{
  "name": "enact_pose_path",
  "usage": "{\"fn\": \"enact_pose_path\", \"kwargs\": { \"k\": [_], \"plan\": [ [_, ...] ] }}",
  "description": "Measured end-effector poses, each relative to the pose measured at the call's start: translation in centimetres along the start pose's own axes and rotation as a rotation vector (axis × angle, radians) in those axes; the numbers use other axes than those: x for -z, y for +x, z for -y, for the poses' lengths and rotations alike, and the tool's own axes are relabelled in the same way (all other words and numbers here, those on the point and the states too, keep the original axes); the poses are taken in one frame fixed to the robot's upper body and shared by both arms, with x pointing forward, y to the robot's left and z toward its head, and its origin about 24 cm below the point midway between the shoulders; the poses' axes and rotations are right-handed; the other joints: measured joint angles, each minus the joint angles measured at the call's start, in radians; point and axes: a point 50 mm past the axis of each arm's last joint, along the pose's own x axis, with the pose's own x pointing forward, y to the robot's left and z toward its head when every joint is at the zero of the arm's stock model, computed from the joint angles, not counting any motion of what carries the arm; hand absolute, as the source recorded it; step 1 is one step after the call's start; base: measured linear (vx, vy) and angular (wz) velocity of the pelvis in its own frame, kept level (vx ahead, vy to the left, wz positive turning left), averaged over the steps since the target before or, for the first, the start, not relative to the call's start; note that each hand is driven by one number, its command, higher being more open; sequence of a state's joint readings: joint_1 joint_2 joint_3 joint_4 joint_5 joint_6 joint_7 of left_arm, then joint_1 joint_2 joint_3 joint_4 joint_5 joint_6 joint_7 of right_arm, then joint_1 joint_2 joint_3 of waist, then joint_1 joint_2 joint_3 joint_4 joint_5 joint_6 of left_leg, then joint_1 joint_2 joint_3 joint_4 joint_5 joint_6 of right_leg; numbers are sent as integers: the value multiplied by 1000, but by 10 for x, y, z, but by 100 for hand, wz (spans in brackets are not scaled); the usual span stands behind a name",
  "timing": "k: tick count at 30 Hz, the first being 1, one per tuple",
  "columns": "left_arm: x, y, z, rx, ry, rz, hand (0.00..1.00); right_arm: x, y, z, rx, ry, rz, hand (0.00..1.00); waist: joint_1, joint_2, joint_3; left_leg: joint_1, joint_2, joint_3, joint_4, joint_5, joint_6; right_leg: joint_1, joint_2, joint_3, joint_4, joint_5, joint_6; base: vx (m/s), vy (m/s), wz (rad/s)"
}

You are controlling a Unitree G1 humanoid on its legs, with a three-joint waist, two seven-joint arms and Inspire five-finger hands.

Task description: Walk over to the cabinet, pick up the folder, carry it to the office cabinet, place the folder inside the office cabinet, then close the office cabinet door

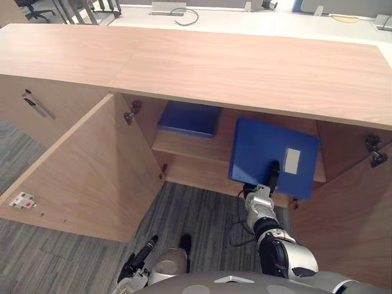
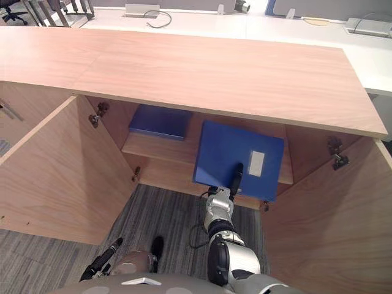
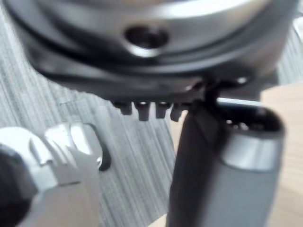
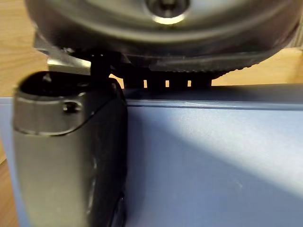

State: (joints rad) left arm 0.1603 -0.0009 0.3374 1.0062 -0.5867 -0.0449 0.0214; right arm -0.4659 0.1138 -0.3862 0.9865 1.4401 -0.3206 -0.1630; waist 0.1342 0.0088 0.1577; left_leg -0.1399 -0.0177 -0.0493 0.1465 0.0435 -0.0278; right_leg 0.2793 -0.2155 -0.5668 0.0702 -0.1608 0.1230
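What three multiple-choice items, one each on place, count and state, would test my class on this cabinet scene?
1. Where is the labelled folder? A on the cabinet's top; B over the inner shelf; C on the carpet.
2. How many blue folders show? A one; B two; C four.
3. How do the cabinet's doors stand? A both open; B both shut; C one open.
Key: 1 B, the right hand holds it over the shelf. 2 B, a plain folder lies further back. 3 A, the left door and right door both stand wide.
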Motion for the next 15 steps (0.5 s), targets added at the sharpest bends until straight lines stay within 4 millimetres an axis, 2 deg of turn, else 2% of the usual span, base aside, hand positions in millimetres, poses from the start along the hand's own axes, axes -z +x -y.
{"fn": "enact_pose_path", "kwargs": {
  "k": [3,8,15],
  "plan": [
    [3,-1,-1,-6,-8,-7,100,2,-1,-10,-34,4,-6,0,3,6,0,5,12,28,16,-12,3,-2,-1,32,0,-6,3,-63,3,-26],
    [6,-1,-2,-16,-32,-11,100,2,-1,-13,-51,8,-5,0,1,16,-3,9,43,85,12,-22,-6,-53,-3,117,18,0,16,-71,2,-46],
    [2,0,-3,4,101,-22,100,-17,4,12,37,-32,36,0,-2,10,-11,110,7,147,-212,63,9,-106,-44,191,5,20,38,33,24,-29]
  ]
}}
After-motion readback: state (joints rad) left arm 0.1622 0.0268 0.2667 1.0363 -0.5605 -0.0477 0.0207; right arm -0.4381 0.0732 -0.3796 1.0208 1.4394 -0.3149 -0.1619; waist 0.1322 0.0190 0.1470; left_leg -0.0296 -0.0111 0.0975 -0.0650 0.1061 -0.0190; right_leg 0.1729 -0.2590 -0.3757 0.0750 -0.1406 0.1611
